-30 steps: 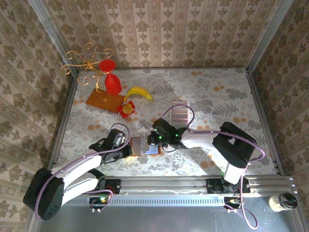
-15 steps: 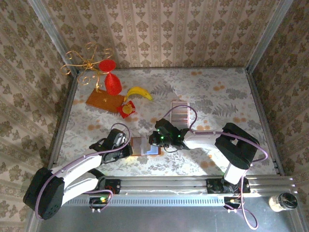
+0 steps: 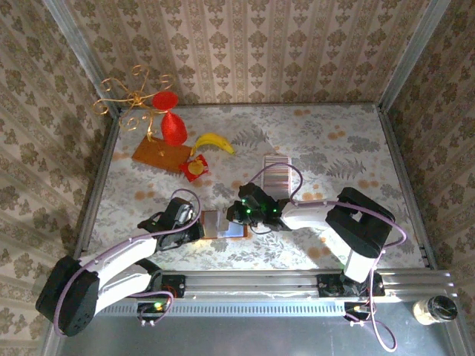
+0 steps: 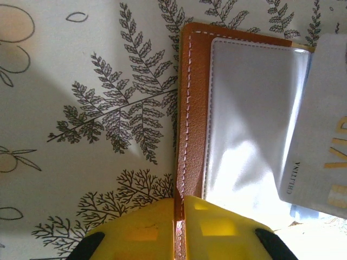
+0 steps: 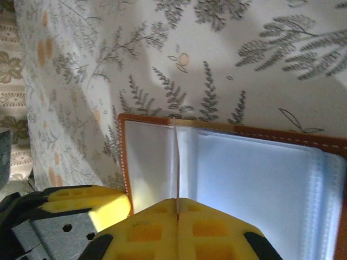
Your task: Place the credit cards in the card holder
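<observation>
Across fern-print table [image 3: 334, 141]: layout same as 1 s ago; nothing lying on it has shifted.
Right arm [image 3: 356, 222]: elbow swung out a touch, then back; now approx. where it was.
Left gripper [image 4: 179, 208]: yellow fingers pressed together on card holder's brown leather rim; unmoved.
Right gripper [image 5: 177, 214]: fingers pinch a thin pale card [image 5: 176, 162], seen edge-on over the sleeves.
Card holder [image 3: 221, 224]: lies open near front edge, betw. both grippers, pale sleeves up.
Credit cards [image 3: 276, 172]: striped strip, well behind holder.
Hard to see: top view hides both sets of fingertips under the wrists; left wrist view cuts card's face off at right, print only partly legible.
</observation>
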`<state>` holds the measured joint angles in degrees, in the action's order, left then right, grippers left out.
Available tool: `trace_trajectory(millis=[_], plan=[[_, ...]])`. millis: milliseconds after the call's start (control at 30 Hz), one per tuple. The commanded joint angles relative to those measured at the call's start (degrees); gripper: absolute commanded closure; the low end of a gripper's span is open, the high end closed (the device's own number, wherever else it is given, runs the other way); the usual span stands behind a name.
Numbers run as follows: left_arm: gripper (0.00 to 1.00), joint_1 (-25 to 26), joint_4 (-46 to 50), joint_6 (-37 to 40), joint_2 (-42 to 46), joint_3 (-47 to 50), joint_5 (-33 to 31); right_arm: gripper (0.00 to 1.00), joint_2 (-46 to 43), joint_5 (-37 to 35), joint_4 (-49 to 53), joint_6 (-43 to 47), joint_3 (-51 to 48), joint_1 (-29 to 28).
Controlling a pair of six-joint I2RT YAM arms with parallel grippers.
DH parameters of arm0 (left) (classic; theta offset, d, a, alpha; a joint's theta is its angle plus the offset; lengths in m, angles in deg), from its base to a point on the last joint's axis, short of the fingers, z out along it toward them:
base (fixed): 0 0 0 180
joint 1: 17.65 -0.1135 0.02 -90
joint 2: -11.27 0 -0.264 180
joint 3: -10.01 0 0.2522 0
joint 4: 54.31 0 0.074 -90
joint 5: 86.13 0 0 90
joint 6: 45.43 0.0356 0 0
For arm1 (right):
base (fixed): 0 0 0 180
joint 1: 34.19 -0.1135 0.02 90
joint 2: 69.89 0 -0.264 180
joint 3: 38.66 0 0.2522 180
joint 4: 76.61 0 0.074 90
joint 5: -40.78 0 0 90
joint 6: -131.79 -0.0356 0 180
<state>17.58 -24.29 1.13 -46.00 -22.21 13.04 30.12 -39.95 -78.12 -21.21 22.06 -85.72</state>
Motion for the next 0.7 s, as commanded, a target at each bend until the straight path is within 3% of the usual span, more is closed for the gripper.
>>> trace_trajectory(millis=[0,233,467,667], plan=[[0.88,0.5,0.5,0.7,-0.6,1.0,0.4,1.0,0.9,-0.7,-1.0,-1.4,-1.2,0.1],[0.86,0.6,1.0,0.7,-0.6,0.9,0.5,1.0,-0.5,-1.3,-0.6,-2.9,-2.3,0.2],[0.64,0.5,5.2,0.0,2.0,-1.0,-3.1,1.0,-0.4,-0.5,-1.5,-4.4,-3.0,0.2],[0.68,0.5,5.4,-1.4,7.0,-1.8,-3.6,1.0,-2.1,-2.8,0.2,-3.8,-3.7,0.2]])
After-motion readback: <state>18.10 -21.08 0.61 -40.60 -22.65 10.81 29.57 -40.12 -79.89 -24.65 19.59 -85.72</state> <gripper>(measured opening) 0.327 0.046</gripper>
